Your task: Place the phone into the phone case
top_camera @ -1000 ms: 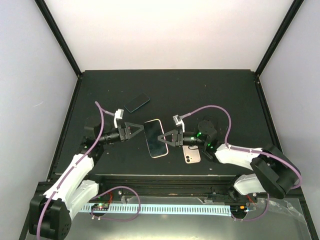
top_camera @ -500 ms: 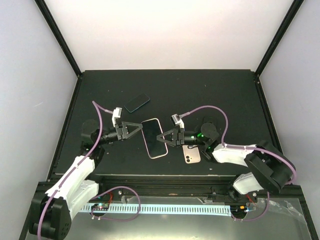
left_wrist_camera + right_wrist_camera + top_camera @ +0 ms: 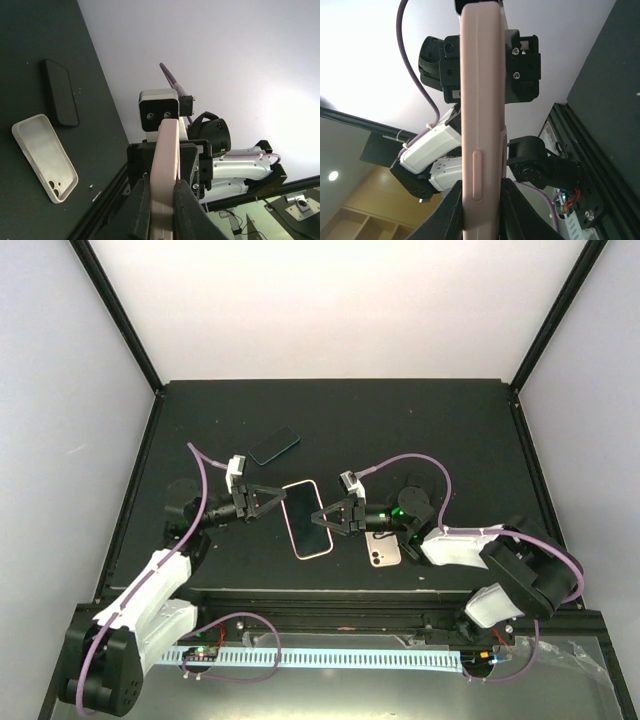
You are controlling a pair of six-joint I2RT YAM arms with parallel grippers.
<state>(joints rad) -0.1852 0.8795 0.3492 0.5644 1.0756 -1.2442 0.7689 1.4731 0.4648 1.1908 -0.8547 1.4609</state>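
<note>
A pink phone case (image 3: 308, 518) with a dark face hangs above the table's middle, held between both grippers. My left gripper (image 3: 283, 502) is shut on its left edge, and in the left wrist view the fingers (image 3: 161, 187) press both sides of the pink edge (image 3: 167, 150). My right gripper (image 3: 318, 517) pinches the opposite edge, its fingers (image 3: 481, 187) touching the pink side with its button bump (image 3: 480, 100). A phone sits inside it. A black phone (image 3: 274, 445) lies flat at the back left, also seen in the left wrist view (image 3: 60, 92).
A second, pale case (image 3: 382, 548) with camera cutouts lies on the table under the right arm; in the left wrist view the same case (image 3: 44, 156) lies open side up. The table's raised front rail (image 3: 320, 592) runs just before the arm bases.
My left gripper has closed onto the pink case's left edge. The case and both grippers have drifted slightly to the left.
</note>
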